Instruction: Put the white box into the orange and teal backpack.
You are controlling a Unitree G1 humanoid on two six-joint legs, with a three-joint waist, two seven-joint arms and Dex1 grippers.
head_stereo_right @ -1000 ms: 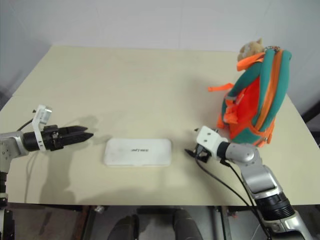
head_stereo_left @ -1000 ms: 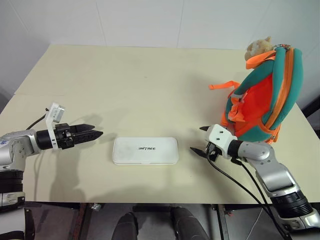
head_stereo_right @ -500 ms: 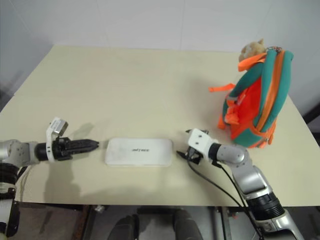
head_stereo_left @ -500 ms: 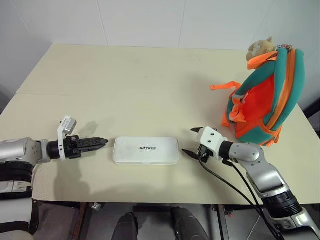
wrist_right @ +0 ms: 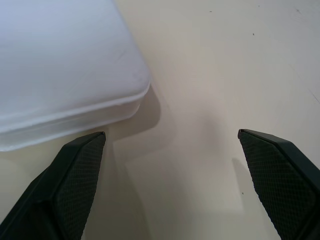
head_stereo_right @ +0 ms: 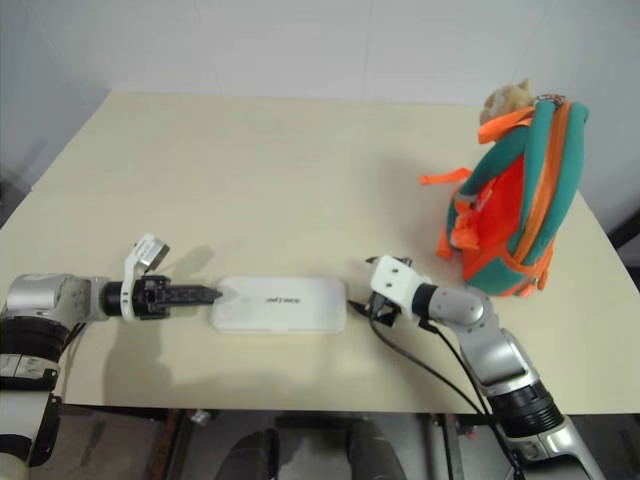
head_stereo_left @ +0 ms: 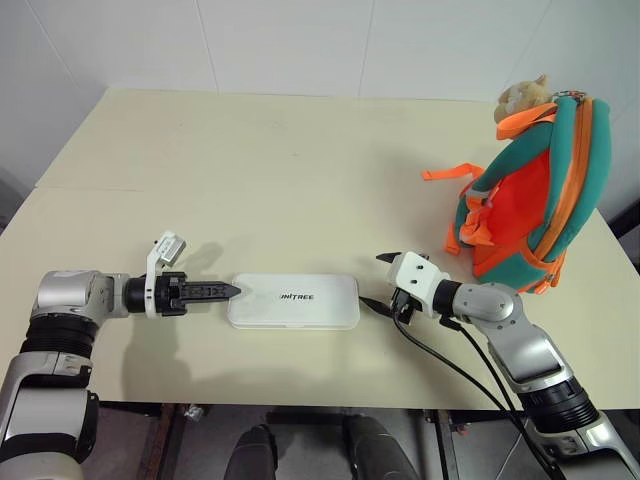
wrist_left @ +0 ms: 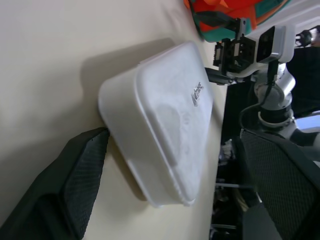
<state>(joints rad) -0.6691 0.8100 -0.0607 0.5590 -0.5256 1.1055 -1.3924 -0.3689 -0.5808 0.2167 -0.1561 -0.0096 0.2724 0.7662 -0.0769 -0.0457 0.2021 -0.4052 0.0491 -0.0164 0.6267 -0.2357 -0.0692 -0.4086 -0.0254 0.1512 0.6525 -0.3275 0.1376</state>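
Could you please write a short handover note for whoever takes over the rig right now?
Left gripper: open, at the left short end of the white box, holding nothing.
Right gripper: open, at the box's right short end, holding nothing.
White box: lies flat on the table, lid up, between the two grippers.
Orange and teal backpack: stands upright at the table's right edge, apart from the box; I cannot tell if it is unzipped.
Done: both grippers placed at the box ends.
Left: grip, lift, put box into backpack.
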